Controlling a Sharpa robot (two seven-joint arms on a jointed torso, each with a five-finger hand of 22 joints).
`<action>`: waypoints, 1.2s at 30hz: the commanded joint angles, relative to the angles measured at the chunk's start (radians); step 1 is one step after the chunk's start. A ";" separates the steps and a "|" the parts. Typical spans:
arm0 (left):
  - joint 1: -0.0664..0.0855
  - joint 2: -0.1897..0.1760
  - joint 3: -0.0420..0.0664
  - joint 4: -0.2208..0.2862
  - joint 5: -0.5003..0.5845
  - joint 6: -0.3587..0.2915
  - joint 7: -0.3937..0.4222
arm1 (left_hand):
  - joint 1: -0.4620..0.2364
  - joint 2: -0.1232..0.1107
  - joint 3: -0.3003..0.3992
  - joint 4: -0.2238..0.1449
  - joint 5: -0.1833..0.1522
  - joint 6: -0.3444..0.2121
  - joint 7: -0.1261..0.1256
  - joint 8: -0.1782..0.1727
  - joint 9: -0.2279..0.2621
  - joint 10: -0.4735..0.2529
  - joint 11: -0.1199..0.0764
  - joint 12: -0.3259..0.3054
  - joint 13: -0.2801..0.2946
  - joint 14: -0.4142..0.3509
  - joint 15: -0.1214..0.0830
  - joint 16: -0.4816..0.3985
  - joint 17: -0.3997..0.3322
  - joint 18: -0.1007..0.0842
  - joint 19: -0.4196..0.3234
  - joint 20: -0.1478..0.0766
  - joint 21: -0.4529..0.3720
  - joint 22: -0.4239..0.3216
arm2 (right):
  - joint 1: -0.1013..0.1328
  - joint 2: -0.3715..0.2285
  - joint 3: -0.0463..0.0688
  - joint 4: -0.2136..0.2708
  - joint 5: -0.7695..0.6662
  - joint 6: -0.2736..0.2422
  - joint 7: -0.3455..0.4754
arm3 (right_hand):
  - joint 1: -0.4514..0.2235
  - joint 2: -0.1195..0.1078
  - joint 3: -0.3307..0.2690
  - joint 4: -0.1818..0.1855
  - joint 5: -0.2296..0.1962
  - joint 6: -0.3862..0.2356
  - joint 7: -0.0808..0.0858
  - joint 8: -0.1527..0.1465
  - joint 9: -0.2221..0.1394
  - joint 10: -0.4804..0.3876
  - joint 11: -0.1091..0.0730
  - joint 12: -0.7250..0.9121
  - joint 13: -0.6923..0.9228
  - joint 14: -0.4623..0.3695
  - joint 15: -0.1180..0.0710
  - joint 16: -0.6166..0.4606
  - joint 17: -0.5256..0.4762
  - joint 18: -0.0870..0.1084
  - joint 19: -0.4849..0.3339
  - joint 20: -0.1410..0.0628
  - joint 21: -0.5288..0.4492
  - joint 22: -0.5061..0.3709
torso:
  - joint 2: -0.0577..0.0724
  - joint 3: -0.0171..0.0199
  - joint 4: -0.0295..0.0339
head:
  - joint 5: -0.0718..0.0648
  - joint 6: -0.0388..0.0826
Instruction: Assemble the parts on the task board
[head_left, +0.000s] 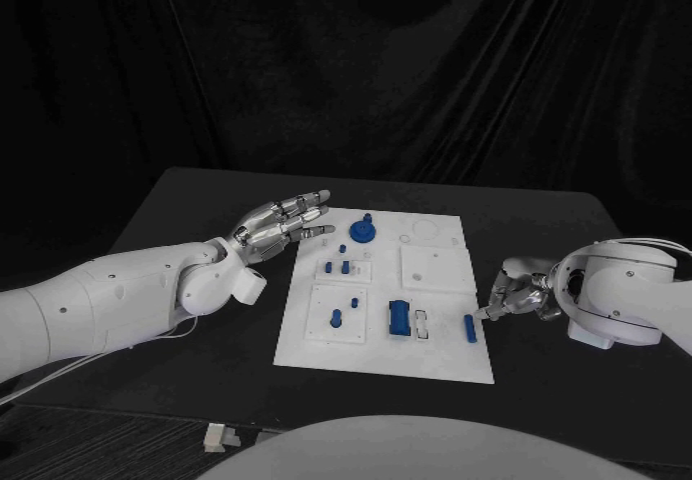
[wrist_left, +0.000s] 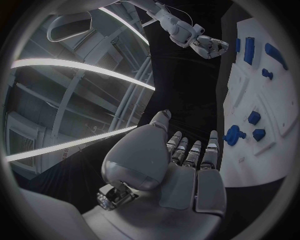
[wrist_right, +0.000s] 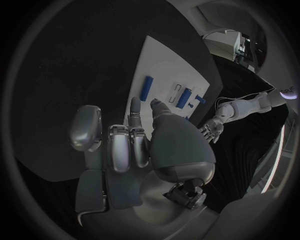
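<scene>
While no part is yet held, the step in hand reads as the approach before a first pick; assembly looks barely begun.

Task board (head_left: 433, 365): white plate lying mid-bench, long side running from the near edge toward the far edge.

Parts: blue pieces spread over the board. A round knobbed piece (head_left: 361, 232) stands near its far left corner; small pegs (head_left: 340, 267) sit just in front of it; a tall peg (head_left: 336, 318) stands in the left near panel; a blue block (head_left: 398, 318) lies mid-board; a slim bar (head_left: 470, 328) lies at the board's right edge.

Left robot hand (head_left: 283, 224): raised over the bench beside the board's far left corner, fingers spread and extended, holding nothing, close to the knobbed piece but apart from it.

Right robot hand (head_left: 516, 295): raised at the board's right edge, just beside the slim bar, fingers loosely curled but apart, nothing held.

Next move, as judged: the right hand needs a short reach inward and a fine pinch on the slim bar, which lies flat and offers little to grip.
</scene>
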 joint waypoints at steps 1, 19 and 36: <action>-0.001 0.000 0.001 0.003 0.007 0.008 0.016 | 0.004 0.009 0.003 -0.001 0.006 0.003 0.002 0.006 0.001 0.000 0.008 0.002 0.001 -0.001 0.009 0.006 0.001 0.009 0.002 0.005 -0.003 -0.001 | -0.011 0.005 0.000 -0.005 -0.044 -0.019 -0.033 | 0.005 0.004 0.000 -0.006 -0.008 -0.006 -0.001 -0.004 0.002 0.105 -0.002 0.004 0.263 0.092 -0.005 0.004 0.179 -0.013 0.008 -0.004 0.012 0.148 | 0.000 0.0022 -0.0019 | 0.001 0.000; -0.003 0.000 0.001 0.001 0.007 0.014 0.012 | 0.004 0.009 0.008 -0.005 0.007 0.002 0.002 0.006 0.001 0.002 0.011 0.006 0.002 0.004 0.009 0.012 0.003 0.008 0.002 0.005 -0.003 -0.003 | -0.057 0.040 0.000 -0.019 -0.047 -0.088 -0.009 | -0.113 0.017 -0.065 0.063 -0.163 -0.046 0.005 0.039 0.092 0.105 -0.003 0.004 0.263 0.093 -0.005 0.013 0.184 -0.028 0.022 -0.003 0.125 0.169 | 0.001 0.0019 -0.0008 | 0.003 0.000; -0.007 0.001 0.001 -0.001 0.007 0.019 0.008 | 0.003 0.009 0.010 -0.006 0.008 0.004 0.004 0.006 0.001 0.003 0.011 0.007 0.002 0.005 0.009 0.013 0.003 0.008 0.001 0.005 -0.003 -0.004 | -0.082 0.073 0.000 -0.046 -0.047 -0.062 -0.030 | 0.039 0.024 0.015 -0.050 0.185 -0.184 0.006 0.109 0.254 0.105 -0.002 0.004 0.263 0.090 -0.005 0.012 0.170 -0.027 0.005 -0.005 0.143 0.166 | -0.002 0.0014 -0.0021 | 0.007 0.000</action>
